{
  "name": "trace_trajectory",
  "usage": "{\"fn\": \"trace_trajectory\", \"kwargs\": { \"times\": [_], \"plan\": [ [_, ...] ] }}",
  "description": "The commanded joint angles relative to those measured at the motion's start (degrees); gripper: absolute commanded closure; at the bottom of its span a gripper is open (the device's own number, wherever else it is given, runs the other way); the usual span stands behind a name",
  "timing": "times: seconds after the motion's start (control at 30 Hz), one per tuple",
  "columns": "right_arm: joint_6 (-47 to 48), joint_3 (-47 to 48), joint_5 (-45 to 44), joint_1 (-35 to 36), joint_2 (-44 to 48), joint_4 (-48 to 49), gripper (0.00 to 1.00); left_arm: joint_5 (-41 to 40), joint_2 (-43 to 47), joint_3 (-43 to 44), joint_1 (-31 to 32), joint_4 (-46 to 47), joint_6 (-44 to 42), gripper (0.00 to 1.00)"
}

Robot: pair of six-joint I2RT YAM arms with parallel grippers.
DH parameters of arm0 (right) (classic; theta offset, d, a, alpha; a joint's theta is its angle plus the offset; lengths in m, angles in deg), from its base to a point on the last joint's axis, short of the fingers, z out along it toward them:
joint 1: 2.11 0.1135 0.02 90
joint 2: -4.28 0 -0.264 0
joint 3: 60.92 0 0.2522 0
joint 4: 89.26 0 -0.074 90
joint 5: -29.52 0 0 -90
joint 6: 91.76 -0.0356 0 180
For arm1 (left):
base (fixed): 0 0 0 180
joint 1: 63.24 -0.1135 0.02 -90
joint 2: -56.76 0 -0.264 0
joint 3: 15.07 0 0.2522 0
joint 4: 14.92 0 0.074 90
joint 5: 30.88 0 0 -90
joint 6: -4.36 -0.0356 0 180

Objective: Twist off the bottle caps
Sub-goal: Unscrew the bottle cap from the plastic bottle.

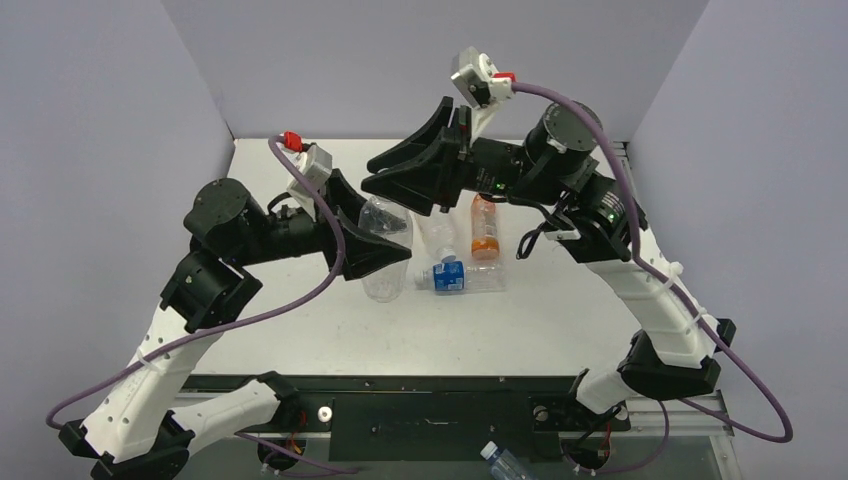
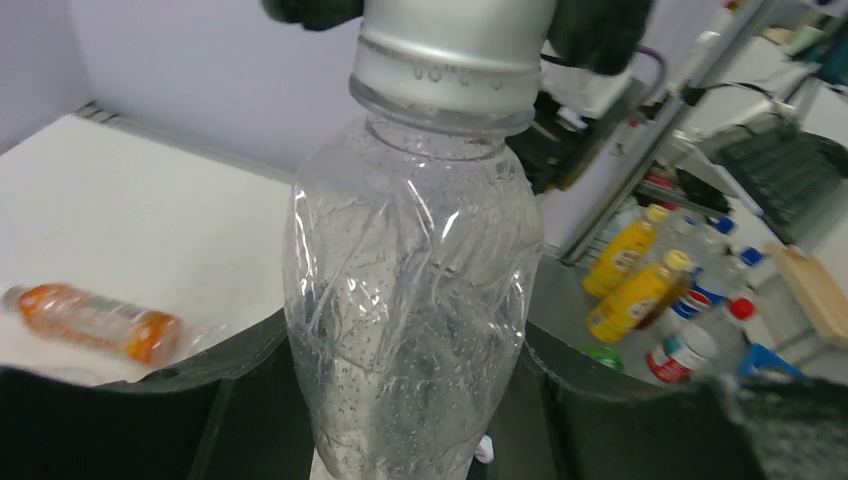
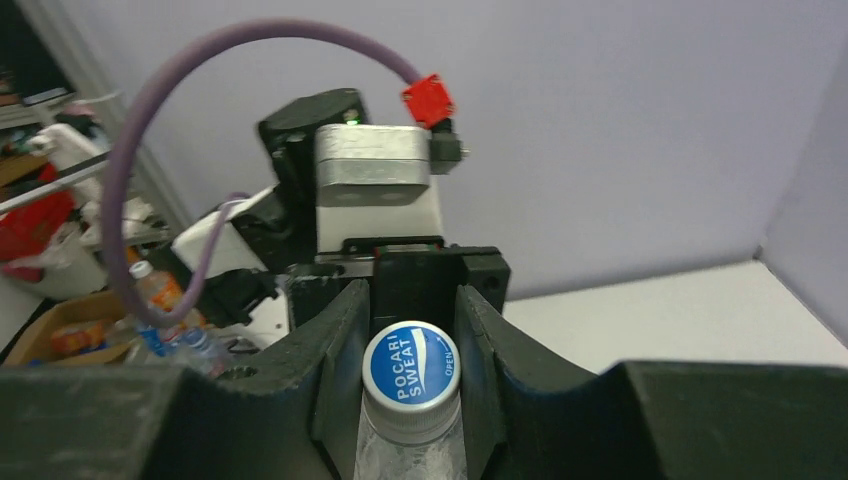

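Blue-and-white printed top on the cap (image 3: 411, 365), seen only from the right wrist. The left wrist shows the cap's grey side instead, and the top view hides it behind the arm. Right claw (image 3: 412, 335) is pressed shut on the cap, one black finger on each side. Just beyond that claw's tips is the clear bottle (image 2: 410, 300): thin crinkled plastic, bulged body, droplets inside. Left claw (image 1: 378, 250) is partly closed, pinching the bottle's body between its wide black fingers. An orange bottle (image 2: 95, 322) lies on its side on the white tabletop (image 1: 300, 330), left of the left claw in its own view.
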Motion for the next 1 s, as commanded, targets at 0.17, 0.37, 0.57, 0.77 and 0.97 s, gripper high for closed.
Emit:
{"fn": "trace_trajectory", "kwargs": {
  "times": [0.17, 0.37, 0.57, 0.77, 0.97],
  "plan": [
    [-13.95, -7.41, 29.94, -1.55, 5.67, 26.40, 1.00, 16.28, -1.69, 7.36, 0.17, 10.60, 10.30, 1.00],
    [-17.64, -8.32, 31.10, -4.42, 5.87, 31.27, 0.98, 15.98, -0.80, 6.28, 0.08, 9.08, 8.07, 1.00],
    [0.87, -0.53, 2.29, -3.61, 6.15, 4.70, 0.25, 8.42, 0.07, 5.45, -0.01, 5.69, 1.49, 1.00],
    [10.63, 6.48, -30.74, 7.68, 4.30, -10.16, 0.20, -6.00, 0.59, 4.34, 0.07, 1.07, -8.54, 1.00],
    [12.15, 12.23, -43.84, 13.59, -0.58, -15.18, 0.21, -14.80, 1.33, 1.76, 0.39, 0.56, -16.38, 1.00]
  ]
}}
